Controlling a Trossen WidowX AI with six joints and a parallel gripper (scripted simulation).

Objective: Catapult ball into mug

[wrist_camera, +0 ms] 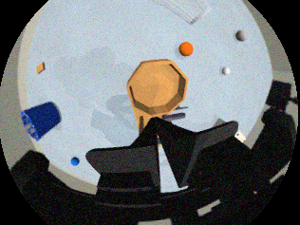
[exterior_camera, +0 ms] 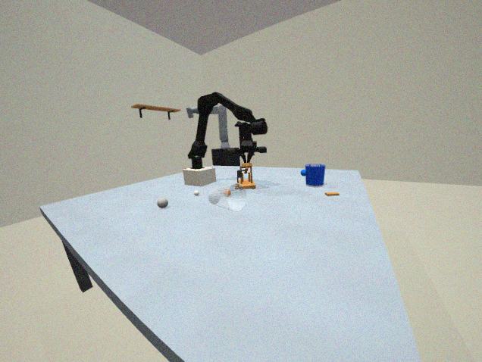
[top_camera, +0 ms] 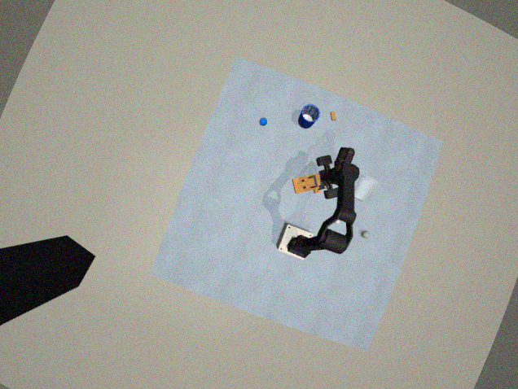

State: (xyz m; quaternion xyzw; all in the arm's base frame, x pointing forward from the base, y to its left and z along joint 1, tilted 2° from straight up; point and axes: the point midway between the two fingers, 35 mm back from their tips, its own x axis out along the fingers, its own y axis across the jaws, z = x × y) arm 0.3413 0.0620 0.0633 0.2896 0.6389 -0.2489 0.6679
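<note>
Your fingers are pressed together on nothing, poised right over the catapult's (top_camera: 307,183) spoon. The orange ball (wrist_camera: 185,47) sits on the bench (exterior_camera: 272,253), unloaded. Push down now and you'd fire empty, missing the blue mug (exterior_camera: 314,174).

Arm (top_camera: 345,196) all matte black, chunky rounded joints w/ slim straight links. Base (exterior_camera: 198,176) is a pale cream block, white plate w/ corner screws seen from above. Gripper (wrist_camera: 165,151) black too, wedge-shaped fingers; white dashes on the wrist ring.
</note>
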